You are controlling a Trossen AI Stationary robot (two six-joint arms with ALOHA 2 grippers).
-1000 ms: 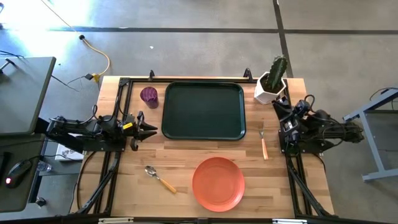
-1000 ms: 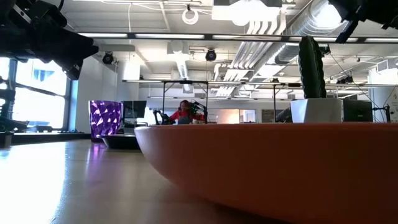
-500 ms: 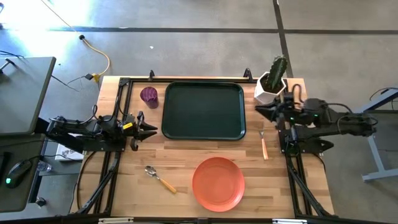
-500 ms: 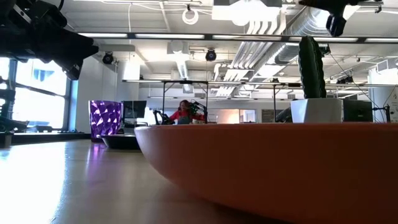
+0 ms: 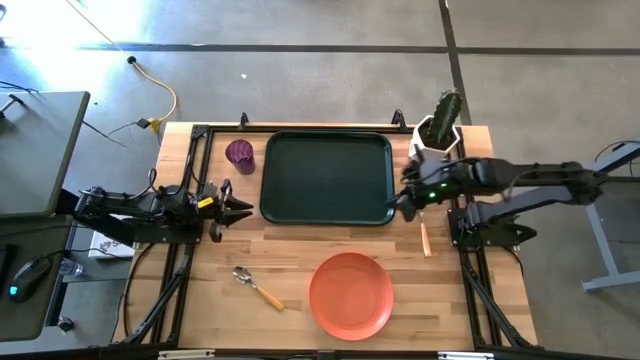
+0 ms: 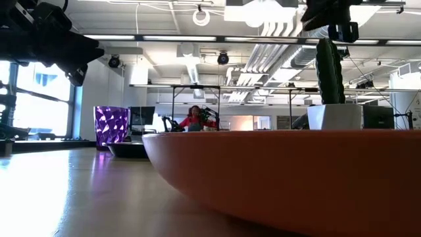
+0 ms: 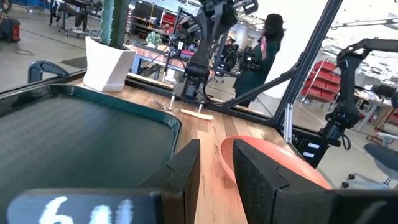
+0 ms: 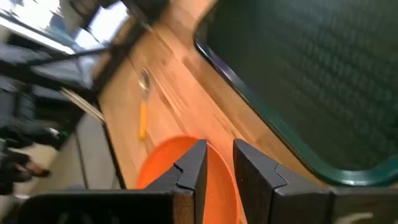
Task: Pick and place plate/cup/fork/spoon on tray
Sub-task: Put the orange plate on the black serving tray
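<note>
Wooden table (image 5: 300,245): the left gripper (image 5: 238,209) waits at its left edge, fingers nearly closed and empty. Cup (image 5: 240,154) beside the tray (image 5: 326,177); spoon (image 5: 256,287) and plate (image 5: 351,295) lie nearer. The right gripper (image 5: 403,201), slightly parted and empty, hovers beside the fork (image 5: 424,232).

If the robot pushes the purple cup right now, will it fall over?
Probably not easily. The cup stands upright on the table beside the tray, and it looks short and wide, so it should slide. It looks like light plastic, so a high push might still tip it.
</note>
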